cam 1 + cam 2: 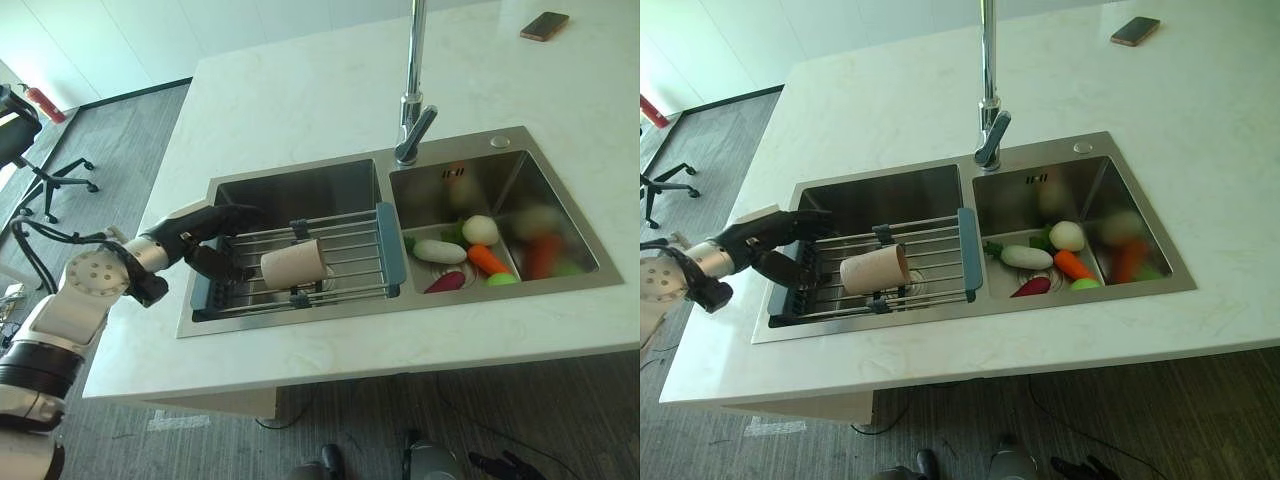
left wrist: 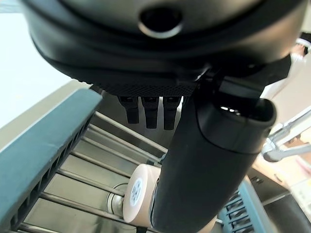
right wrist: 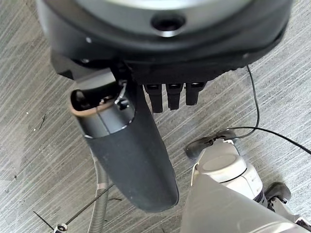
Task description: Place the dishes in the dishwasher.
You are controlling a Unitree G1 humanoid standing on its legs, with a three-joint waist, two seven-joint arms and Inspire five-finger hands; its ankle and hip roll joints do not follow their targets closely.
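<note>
A beige cup (image 1: 293,264) lies on its side on a wire dish rack (image 1: 350,240) with blue-grey ends, which spans the left basin of the steel sink (image 1: 300,190). My left hand (image 1: 205,235) reaches in over the rack's left end, open. Its fingers stretch out straight above the bars and its thumb (image 2: 214,160) points at the cup's base (image 2: 137,199), close to it; whether they touch I cannot tell. In the right wrist view my right hand (image 3: 126,145) hangs over the grey floor, fingers straight, holding nothing.
A tall tap (image 1: 410,110) stands behind the divider between the basins. The right basin holds toy vegetables, among them a white radish (image 1: 440,251) and a carrot (image 1: 488,260). A phone (image 1: 544,26) lies on the far counter. An office chair (image 1: 30,150) stands at the left.
</note>
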